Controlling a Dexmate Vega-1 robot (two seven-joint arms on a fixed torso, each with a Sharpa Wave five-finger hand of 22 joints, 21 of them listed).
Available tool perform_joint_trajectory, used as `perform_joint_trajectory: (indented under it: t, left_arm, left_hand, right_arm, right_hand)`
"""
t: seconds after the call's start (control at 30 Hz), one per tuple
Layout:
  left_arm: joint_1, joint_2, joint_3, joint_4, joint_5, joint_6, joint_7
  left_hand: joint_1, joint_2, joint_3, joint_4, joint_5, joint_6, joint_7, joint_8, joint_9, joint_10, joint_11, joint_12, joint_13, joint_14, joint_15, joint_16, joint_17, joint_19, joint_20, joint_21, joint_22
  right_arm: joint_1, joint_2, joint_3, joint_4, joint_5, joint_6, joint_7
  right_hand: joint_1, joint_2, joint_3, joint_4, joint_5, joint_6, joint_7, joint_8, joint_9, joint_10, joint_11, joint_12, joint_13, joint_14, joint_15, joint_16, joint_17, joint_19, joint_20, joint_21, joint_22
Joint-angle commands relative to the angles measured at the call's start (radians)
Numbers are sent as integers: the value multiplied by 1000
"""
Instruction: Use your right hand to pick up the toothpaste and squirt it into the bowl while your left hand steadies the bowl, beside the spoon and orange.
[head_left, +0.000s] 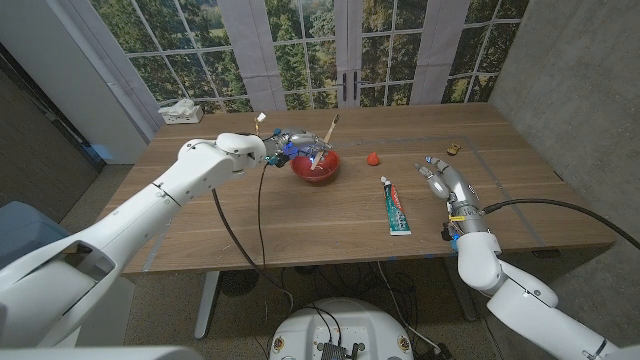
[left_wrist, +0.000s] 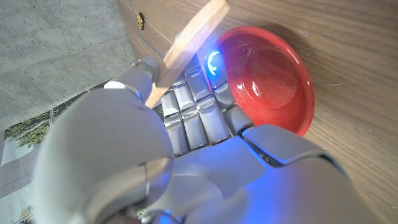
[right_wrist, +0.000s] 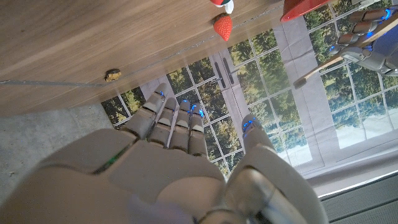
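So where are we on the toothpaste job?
Done: the left hand is at the red bowl, fingers against its rim beside the wooden toothbrush. In hand: the right hand is open beside the toothpaste, not touching it. Left: grasp the tube, carry it over the bowl and squeeze.

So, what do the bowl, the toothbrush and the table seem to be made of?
The bowl looks like glossy red plastic or glazed ceramic: light glints on its smooth inside, so either is possible. The toothbrush appears to be pale, unpainted wood, matte, with faint grain. The table looks like brown wood or wood veneer, with long grain lines and a dull finish.
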Motion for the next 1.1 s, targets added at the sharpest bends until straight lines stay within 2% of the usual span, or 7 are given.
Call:
perform_joint_trajectory:
  t: [0.03, 0.53, 0.63, 0.73, 1.0, 1.07, 1.1]
  left_arm:
    - [-7, 26, -2, 19, -25, -11, -41]
    - [-22, 31, 4, 42, -32, -14, -70]
    - [-22, 33, 5, 44, -33, -14, -75]
    - [-24, 35, 6, 45, -33, -12, -79]
    - [-27, 35, 7, 50, -38, -5, -83]
    - [-28, 36, 7, 49, -37, -5, -83]
    - [-29, 36, 8, 50, -37, -5, -84]
  left_hand:
    - [110, 113, 6, -1, 6, 9, 13, -3, 2, 163, -155, -3, 1, 60, -109, 4, 1, -6, -99, 9, -1]
    - [108, 113, 8, -1, 7, 9, 13, -8, 8, 164, -156, -8, 3, 59, -108, 4, 3, -11, -99, 20, -14]
    - [108, 113, 8, -1, 7, 10, 14, -9, 10, 164, -155, -9, 4, 58, -108, 4, 2, -12, -98, 22, -17]
    - [108, 113, 8, -1, 7, 10, 15, -11, 10, 162, -154, -9, 7, 60, -109, 5, 3, -12, -99, 24, -20]
    - [108, 113, 9, -1, 7, 12, 15, -14, 12, 165, -155, -12, 5, 57, -108, 5, 5, -13, -99, 26, -27]
    - [107, 113, 9, -1, 7, 12, 14, -15, 12, 165, -155, -12, 6, 58, -108, 5, 5, -13, -98, 27, -28]
    - [107, 113, 9, -1, 7, 12, 14, -15, 13, 165, -156, -13, 5, 56, -108, 4, 3, -13, -99, 27, -29]
  right_arm:
    - [33, 15, -97, -66, -99, -186, -19]
    - [90, 50, -220, -70, -221, -343, -58]
    - [107, 60, -247, -68, -242, -380, -54]
    - [122, 71, -272, -60, -267, -411, -61]
    - [161, 113, -328, -36, -316, -503, -74]
    - [169, 124, -337, -31, -323, -527, -76]
    - [172, 126, -340, -30, -324, -536, -74]
  right_hand:
    - [0, 3, -1, -11, 10, 3, -16, -4, 4, -3, -14, -2, 2, 0, -10, -1, -2, 9, 0, 3, 3]
    - [22, -14, -3, -25, 10, 9, -28, 0, 5, -1, -26, 0, 2, 4, -21, -6, -10, 24, 0, 6, 2]
    - [27, -24, -6, -27, 9, 14, -30, 2, 5, 1, -33, 0, 2, 13, -22, -4, -11, 28, 10, 6, 3]
    - [27, -41, -16, -25, 4, 22, -35, 5, 6, 5, -33, 2, 3, 31, -43, 2, -11, 38, 26, 9, 4]
    - [22, -64, -30, -22, -2, 31, -36, 7, 7, 7, -31, 4, 6, 49, -58, 10, -7, 43, 40, 9, 6]
    - [18, -77, -38, -21, -6, 36, -37, 9, 8, 8, -31, 6, 8, 48, -59, 10, -6, 41, 46, 8, 6]
    - [10, -95, -49, -20, -11, 40, -35, 10, 9, 11, -30, 8, 10, 50, -57, 11, -4, 37, 54, 6, 7]
